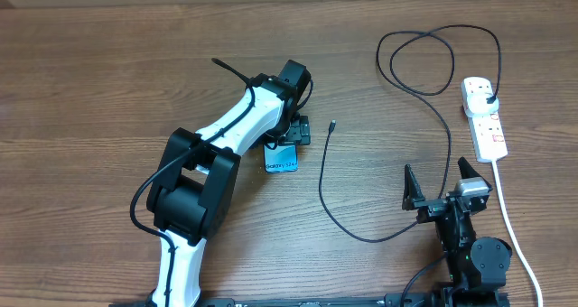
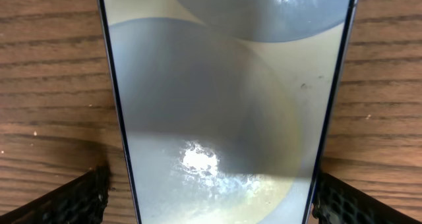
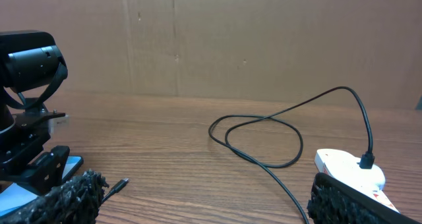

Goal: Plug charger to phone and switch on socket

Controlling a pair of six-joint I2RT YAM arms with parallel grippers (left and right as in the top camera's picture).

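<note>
Phone [image 1: 282,159]: lies flat and screen-up on the table [image 1: 108,63], left of centre, under the far end of the left arm; probably left flat so it can be steadied while a plug goes in
Left gripper [image 2: 211,201]: jaws set either side of the phone's long edges, pads just beside them; I cannot tell whether they press; the pose looks meant to stop the phone sliding
Charger [image 1: 321,181]: thin black cable, slack across the table; it curves near, runs far into a loose loop, then ends at the socket
Plug tip [image 1: 332,125]: free end, lying just right of the phone and apart from it; not yet inserted
Black plug [image 1: 489,99]: already seated in the far end of the socket, so only the phone end and the switch appear to remain
Socket [image 1: 488,131]: white strip at far right, lengthwise near to far; switch state too small to tell
White cord [image 1: 510,226]: thick, runs from the socket toward the near right edge
Right gripper [image 1: 438,176]: near right, fingers spread wide, holding nothing; the cable passes between them on the table, untouched
Writing: "Galaxy S24" on the lit screen in the overhead view; red socket markings unreadable; the left wrist view shows only glare
</note>
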